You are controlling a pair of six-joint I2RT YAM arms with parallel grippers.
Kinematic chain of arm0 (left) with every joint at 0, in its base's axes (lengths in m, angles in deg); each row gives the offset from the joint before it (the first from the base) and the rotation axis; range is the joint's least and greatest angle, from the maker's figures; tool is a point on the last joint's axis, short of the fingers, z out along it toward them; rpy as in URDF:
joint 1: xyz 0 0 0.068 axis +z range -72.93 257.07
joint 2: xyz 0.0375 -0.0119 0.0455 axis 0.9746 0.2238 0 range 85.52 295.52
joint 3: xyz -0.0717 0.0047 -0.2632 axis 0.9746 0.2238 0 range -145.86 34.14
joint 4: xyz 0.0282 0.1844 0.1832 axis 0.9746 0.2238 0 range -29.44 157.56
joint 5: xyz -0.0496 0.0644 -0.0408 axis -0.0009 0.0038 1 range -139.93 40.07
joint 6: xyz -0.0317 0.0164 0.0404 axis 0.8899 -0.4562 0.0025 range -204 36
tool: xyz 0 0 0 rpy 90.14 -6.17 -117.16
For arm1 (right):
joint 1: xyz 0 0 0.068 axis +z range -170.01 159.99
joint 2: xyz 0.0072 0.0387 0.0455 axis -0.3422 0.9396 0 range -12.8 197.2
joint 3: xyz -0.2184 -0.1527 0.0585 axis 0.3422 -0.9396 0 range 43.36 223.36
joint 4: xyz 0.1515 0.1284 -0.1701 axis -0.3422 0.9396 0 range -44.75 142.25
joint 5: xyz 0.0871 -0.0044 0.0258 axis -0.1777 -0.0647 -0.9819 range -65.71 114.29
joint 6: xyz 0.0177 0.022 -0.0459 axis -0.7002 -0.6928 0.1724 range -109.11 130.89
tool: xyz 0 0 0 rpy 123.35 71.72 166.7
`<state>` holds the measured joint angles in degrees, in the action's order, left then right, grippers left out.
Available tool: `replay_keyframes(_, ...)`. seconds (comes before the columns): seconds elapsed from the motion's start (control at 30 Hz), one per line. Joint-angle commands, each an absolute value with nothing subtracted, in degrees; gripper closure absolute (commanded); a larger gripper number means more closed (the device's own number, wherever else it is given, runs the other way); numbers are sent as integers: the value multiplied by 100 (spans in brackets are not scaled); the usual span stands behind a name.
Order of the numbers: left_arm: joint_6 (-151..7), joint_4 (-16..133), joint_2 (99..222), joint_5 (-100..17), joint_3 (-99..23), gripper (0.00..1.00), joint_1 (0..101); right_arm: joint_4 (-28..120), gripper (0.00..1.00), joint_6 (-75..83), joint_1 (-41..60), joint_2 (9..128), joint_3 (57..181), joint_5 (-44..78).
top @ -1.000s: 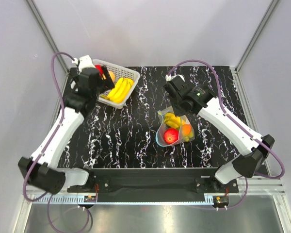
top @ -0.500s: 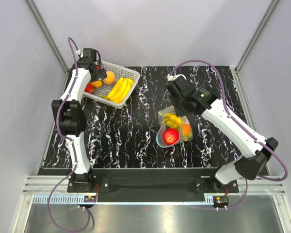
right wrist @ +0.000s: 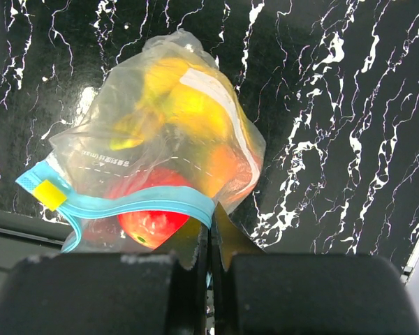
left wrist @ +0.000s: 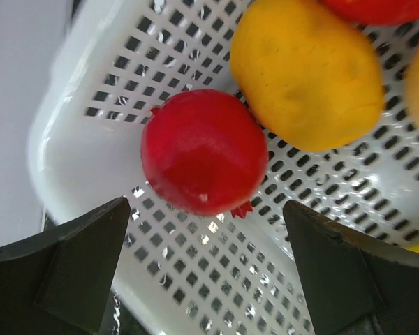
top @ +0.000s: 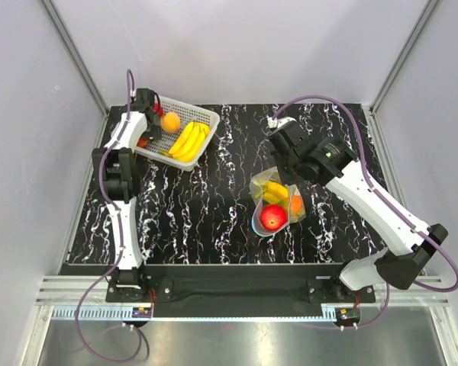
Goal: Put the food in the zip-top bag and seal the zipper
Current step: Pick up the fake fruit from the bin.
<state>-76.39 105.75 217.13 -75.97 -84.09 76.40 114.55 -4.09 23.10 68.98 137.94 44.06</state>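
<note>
The clear zip-top bag point(top: 278, 200) hangs over the middle of the table with a red apple point(top: 273, 218), bananas point(top: 272, 190) and an orange fruit point(top: 295, 203) inside. My right gripper point(right wrist: 211, 225) is shut on one end of the blue zipper point(right wrist: 140, 206), and the bag point(right wrist: 174, 118) spreads out ahead of it. My left gripper point(left wrist: 206, 279) is open just above the white basket's corner, its fingers either side of a red fruit point(left wrist: 204, 150) and apart from it. A yellow-orange fruit point(left wrist: 307, 77) lies beside the red one.
The white lattice basket point(top: 202, 116) stands at the table's far left and holds bananas point(top: 188, 141) and an orange fruit point(top: 170, 122). A yellow slider tab point(right wrist: 50, 194) sits at the zipper's far end. Grey walls close off the left, back and right.
My left arm has reached down to the basket's left end. My right gripper has carried the bag slightly right and toward the near edge.
</note>
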Motion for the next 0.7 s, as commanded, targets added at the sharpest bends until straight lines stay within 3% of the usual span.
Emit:
replay_keyframes(0.0, -7917, 10424, 21928, -7464, -8451, 1, 7952, 11266, 100, -308, 2288, 6762, 13880, 4319)
replay_keyframes(0.17, -7821, 10538, 22184, -7243, -8644, 6, 8023, 11266, 100, -317, 2288, 6798, 13889, 4319)
replay_keyframes(0.2, -7768, 10564, 22140, -7156, -8697, 11, 8032, 11266, 100, -326, 2288, 6789, 13881, 4327)
replay_keyframes(0.23, -7707, 10504, 22079, -7085, -8732, 26, 8032, 11283, 100, -335, 2279, 6789, 13889, 4336)
replay_keyframes(0.33, -7566, 10302, 21571, -6716, -8671, 41, 8032, 11310, 100, -352, 2279, 6806, 13889, 4380)
replay_keyframes(0.67, -7082, 10081, 20314, -6188, -8654, 42, 8023, 11389, 100, -405, 2288, 6877, 13960, 4354)
